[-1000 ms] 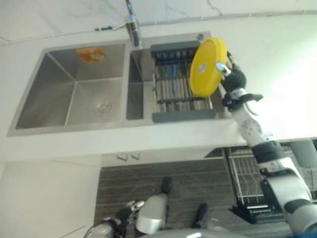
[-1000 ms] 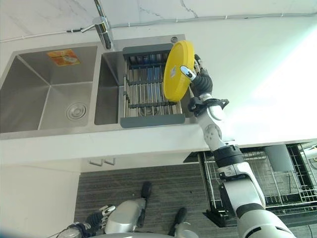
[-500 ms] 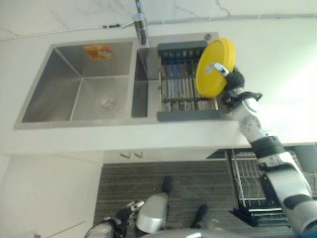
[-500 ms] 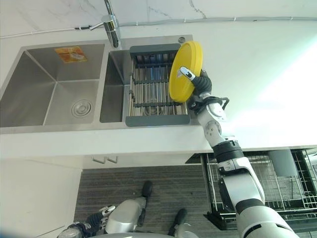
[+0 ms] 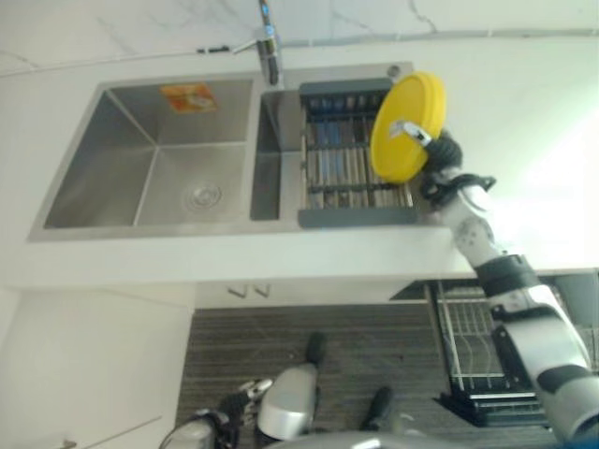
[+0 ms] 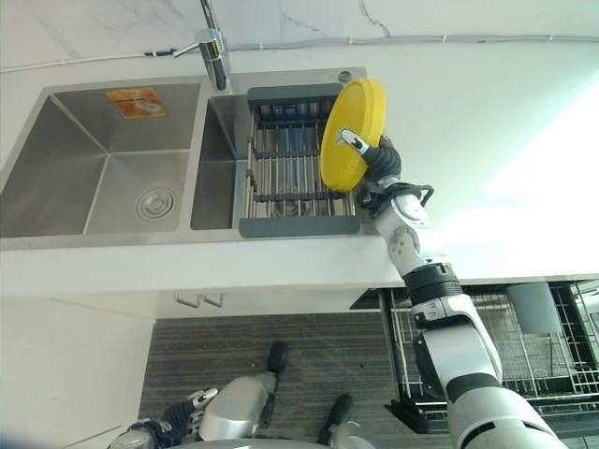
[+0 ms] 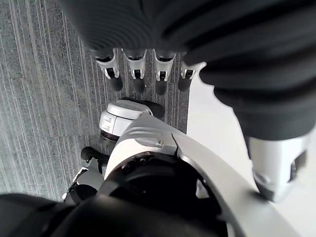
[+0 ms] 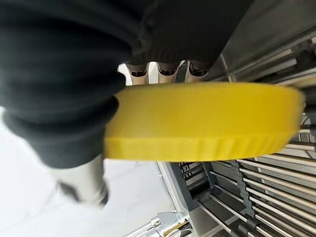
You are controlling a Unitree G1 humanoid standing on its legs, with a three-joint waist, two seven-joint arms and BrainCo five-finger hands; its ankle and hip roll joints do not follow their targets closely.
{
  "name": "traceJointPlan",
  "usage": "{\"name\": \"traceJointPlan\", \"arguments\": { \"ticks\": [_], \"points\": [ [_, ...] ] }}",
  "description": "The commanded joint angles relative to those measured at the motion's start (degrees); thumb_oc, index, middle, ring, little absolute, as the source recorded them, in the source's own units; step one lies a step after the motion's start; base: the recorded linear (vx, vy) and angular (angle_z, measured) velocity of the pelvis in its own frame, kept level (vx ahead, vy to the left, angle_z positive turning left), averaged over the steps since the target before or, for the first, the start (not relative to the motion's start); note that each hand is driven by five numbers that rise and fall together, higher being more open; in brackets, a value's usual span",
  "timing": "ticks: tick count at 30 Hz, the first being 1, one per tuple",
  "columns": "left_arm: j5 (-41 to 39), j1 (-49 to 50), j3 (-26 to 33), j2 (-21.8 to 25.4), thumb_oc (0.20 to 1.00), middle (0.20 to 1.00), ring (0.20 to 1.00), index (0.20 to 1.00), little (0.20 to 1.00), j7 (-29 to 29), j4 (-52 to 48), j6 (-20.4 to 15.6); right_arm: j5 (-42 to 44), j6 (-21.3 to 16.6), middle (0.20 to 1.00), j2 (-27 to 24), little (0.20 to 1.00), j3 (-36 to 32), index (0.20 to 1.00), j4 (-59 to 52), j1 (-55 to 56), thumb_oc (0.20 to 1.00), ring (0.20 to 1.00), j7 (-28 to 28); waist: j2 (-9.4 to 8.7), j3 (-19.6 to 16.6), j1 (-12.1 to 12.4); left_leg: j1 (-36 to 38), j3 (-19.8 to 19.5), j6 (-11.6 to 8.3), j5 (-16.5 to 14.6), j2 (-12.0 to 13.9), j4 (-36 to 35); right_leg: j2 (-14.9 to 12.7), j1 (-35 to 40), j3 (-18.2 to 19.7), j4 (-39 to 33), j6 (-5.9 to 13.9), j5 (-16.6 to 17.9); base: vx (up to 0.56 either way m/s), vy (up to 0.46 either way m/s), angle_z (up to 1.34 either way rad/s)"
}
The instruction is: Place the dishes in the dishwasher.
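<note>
A round yellow plate (image 5: 406, 125) stands on edge above the right side of the drying rack (image 5: 350, 159) that sits in the small right basin of the sink. My right hand (image 6: 379, 161) is closing on the plate's right rim, thumb on its face and fingers behind it; in the right wrist view the yellow plate (image 8: 202, 121) is between thumb and fingers (image 8: 169, 68). My left hand (image 5: 234, 406) hangs low over the floor, its fingers (image 7: 136, 74) straight and holding nothing.
The steel double sink (image 5: 140, 159) with a faucet (image 5: 270, 42) is set in a white counter (image 5: 524, 112). Below the counter at the right, the dishwasher's pulled-out wire rack (image 6: 524, 346) stands open. White cabinet fronts (image 5: 94, 365) lie at lower left.
The whole picture shifted a little as the camera moved. The plate stays, with my right hand closing on it, at nearly the same place over the rack's right side.
</note>
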Motion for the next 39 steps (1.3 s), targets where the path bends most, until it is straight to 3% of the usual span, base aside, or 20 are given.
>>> {"name": "traceJointPlan", "arguments": {
  "ticks": [1,13,23,24,27,35,37,39],
  "points": [
    [0.8,0.9,-4.2,1.5,1.0,1.0,1.0,1.0,1.0,-0.6,0.0,0.5,-3.3,-2.5,0.2,-2.9,0.2,2.5,0.2,0.8,-4.6,0.2,0.2,0.2,0.15,-3.7,2.0,-2.5,5.7,-1.58,-4.2,4.1,3.3,-5.7,-1.8,-2.8,10.4,1.86,-5.2,0.0,0.0,0.0],
    [1.7,1.2,-3.6,1.3,1.0,1.0,1.0,1.0,1.0,-0.7,-0.1,0.5,-8.0,-5.7,0.2,-3.0,0.2,3.0,0.2,-0.1,-4.3,0.2,0.2,-0.3,0.01,-4.4,2.3,-2.5,5.4,-1.45,-4.4,3.7,3.1,-5.8,-1.4,-2.9,9.8,2.2,-5.0,-0.01,0.001,0.01],
    [2.4,2.0,-2.5,0.9,1.0,1.0,1.0,1.0,1.0,-0.6,-0.1,0.6,5.9,-13.5,0.2,1.1,0.2,1.2,0.2,-10.6,0.4,0.2,0.2,3.1,-0.87,-6.5,0.9,-0.4,8.0,-1.28,-4.5,4.4,1.6,-5.9,-0.8,-3.1,8.3,3.0,-4.0,-0.03,-0.022,-0.03],
    [2.4,2.2,-2.2,0.7,1.0,1.0,1.0,1.0,1.0,-0.5,0.2,0.3,8.7,-17.2,0.2,2.4,0.2,0.3,0.2,-14.2,1.7,0.2,0.2,3.0,-1.18,-7.4,0.1,0.4,8.9,-1.28,-4.7,4.8,1.4,-5.7,-0.9,-2.7,7.8,3.16,-3.6,-0.13,-0.115,-0.18],
    [2.1,2.7,-1.2,-0.7,1.0,1.0,1.0,1.0,1.0,0.0,2.1,0.3,13.1,-20.3,0.2,4.6,0.2,-1.6,0.2,-24.9,6.5,0.2,0.2,3.9,-1.52,-9.8,-3.3,3.9,11.5,-1.47,-5.8,5.9,0.5,-5.2,-2.1,-1.5,6.7,3.36,-2.2,-0.17,-0.144,-0.38],
    [3.6,1.9,-0.8,-2.6,1.0,1.0,1.0,1.0,1.0,0.5,4.1,1.1,15.9,-22.0,0.2,3.9,0.2,-4.4,0.2,-34.6,12.9,0.2,0.2,3.6,-1.97,-11.7,-9.0,7.5,15.6,-1.69,-7.3,6.7,0.2,-4.1,-3.1,1.5,5.9,3.21,-1.6,-0.1,-0.086,-0.65],
    [4.9,1.8,-1.3,-3.2,1.0,1.0,1.0,1.0,1.0,0.9,4.7,0.7,19.1,-22.3,0.2,3.2,0.2,-5.9,0.2,-37.1,17.1,0.2,0.2,4.6,-2.05,-11.6,-11.7,9.0,16.8,-1.38,-8.0,6.8,0.7,-3.3,-3.6,4.4,7.4,2.87,-2.5,-0.11,-0.122,-0.92],
    [9.5,-0.5,-3.6,-3.4,1.0,1.0,1.0,1.0,1.0,0.5,4.8,0.0,21.9,-22.7,0.2,1.3,0.2,-9.5,0.2,-40.3,24.4,0.2,0.2,7.0,-1.74,-11.9,-16.7,10.8,19.0,-0.53,-9.6,6.8,2.0,-2.2,-4.4,8.7,10.1,2.35,-4.1,-0.14,-0.138,-1.15]
  ]
}}
